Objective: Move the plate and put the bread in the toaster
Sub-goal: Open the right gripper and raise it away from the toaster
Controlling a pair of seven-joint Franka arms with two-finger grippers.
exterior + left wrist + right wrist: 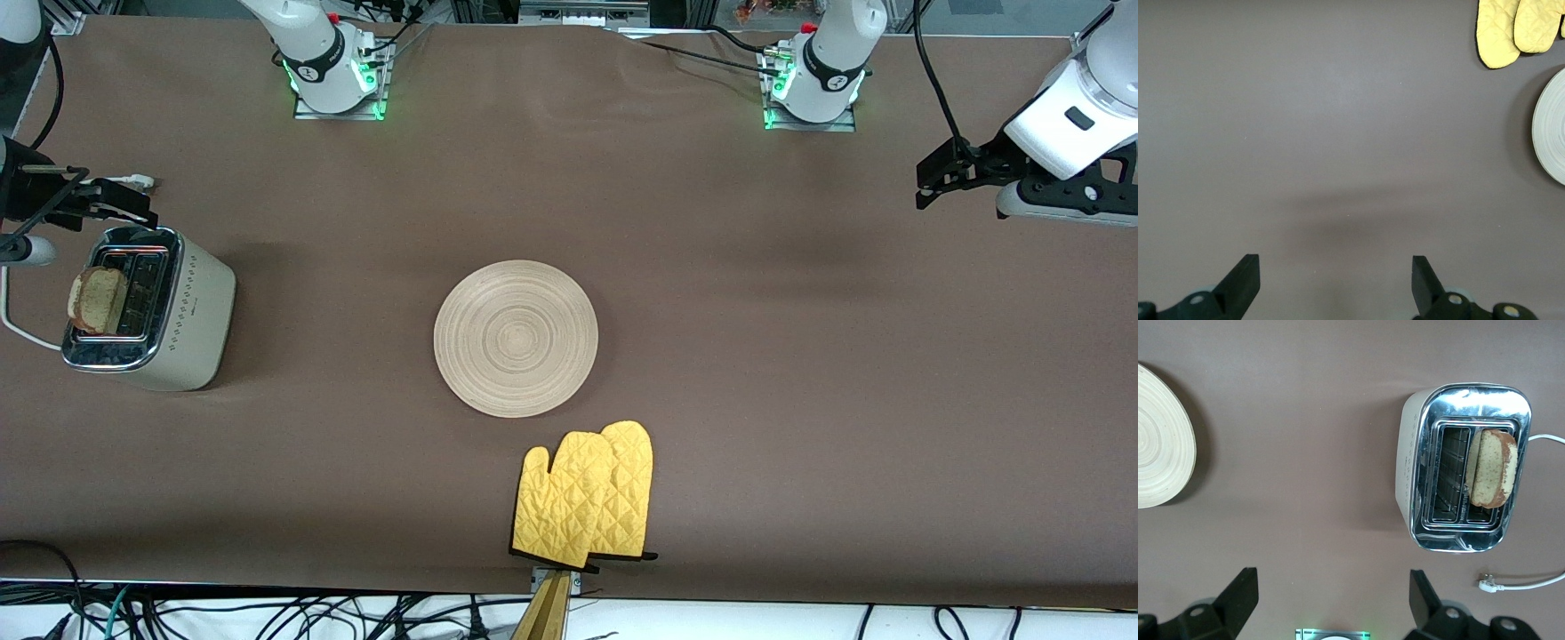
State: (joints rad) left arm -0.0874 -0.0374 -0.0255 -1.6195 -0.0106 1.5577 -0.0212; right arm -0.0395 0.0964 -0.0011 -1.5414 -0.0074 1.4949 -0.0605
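Note:
The light-wood plate [516, 338] lies bare at the middle of the table; its edge also shows in the left wrist view [1553, 127] and the right wrist view [1161, 453]. The cream-white toaster [191, 311] stands at the right arm's end of the table. The bread [98, 300] stands upright in one slot and sticks out of the chrome top; the right wrist view shows the bread [1491, 468] in the toaster [1408, 473]. My right gripper [107, 200] hangs open and empty over the table beside the toaster [1331, 577]. My left gripper [929, 182] waits open and empty over bare table at the left arm's end [1333, 263].
A pair of yellow oven mitts [582, 498] lies nearer the front camera than the plate, at the table's edge; it also shows in the left wrist view [1515, 30]. The toaster's white cord and plug [1489, 586] lie on the table beside the toaster.

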